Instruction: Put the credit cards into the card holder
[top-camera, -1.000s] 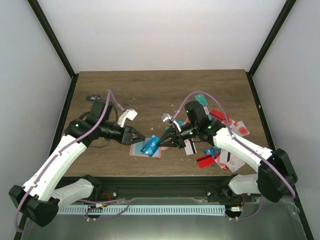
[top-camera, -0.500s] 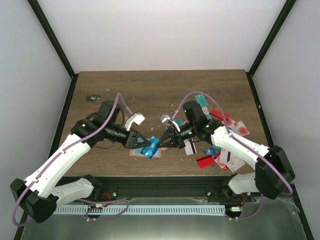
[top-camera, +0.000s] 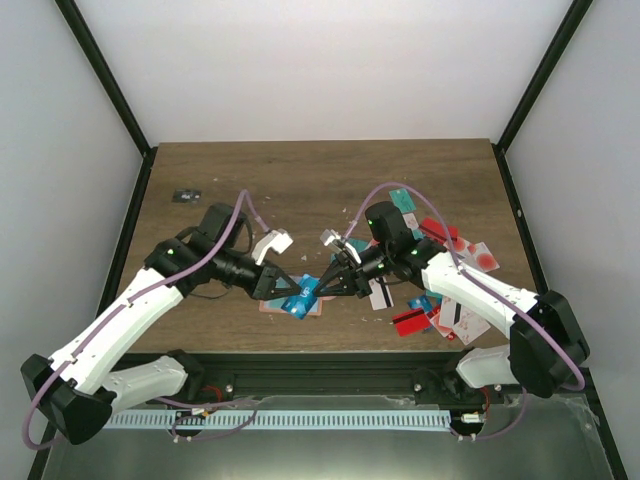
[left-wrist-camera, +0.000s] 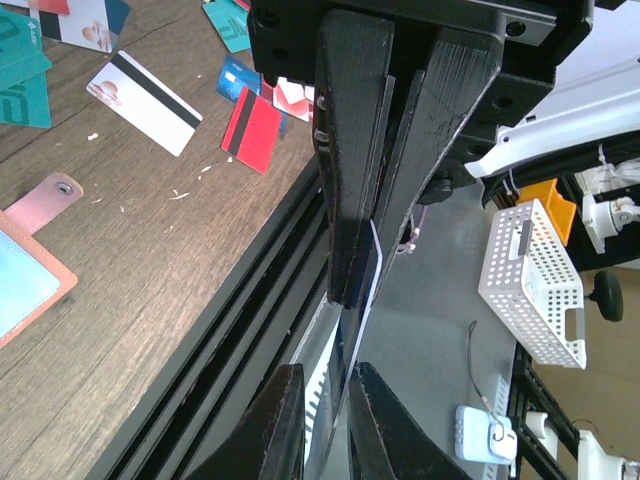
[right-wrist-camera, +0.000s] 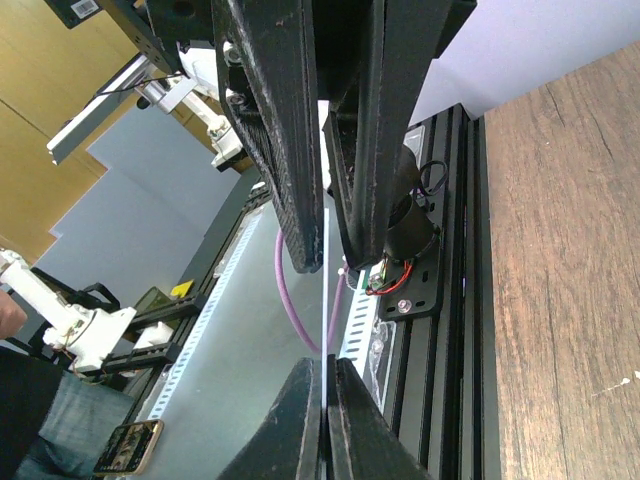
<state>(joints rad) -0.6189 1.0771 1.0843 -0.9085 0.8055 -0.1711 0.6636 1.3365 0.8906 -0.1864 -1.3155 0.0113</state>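
- So the left gripper (top-camera: 286, 288) has slid in over the last second. It was already right beside the card, and now its tips meet the right gripper (top-camera: 322, 287) just above the salmon-pink folding leather card holder (top-camera: 270, 305).
- Right one's clamped tight on a thin blue plastic credit card (top-camera: 304, 294), held edge-on.
- Left fingers (right-wrist-camera: 272, 140) are only a slit apart, with the card's edge inside the slit. It doesn't look pinched yet.
- My guess: a handover or steadying grip before slotting.
- Room is tight. The holder lies near the front edge of the brown wooden table (top-camera: 320, 185), and the scattered loose cards (top-camera: 440, 300) crowd the right. There's bare wood behind.
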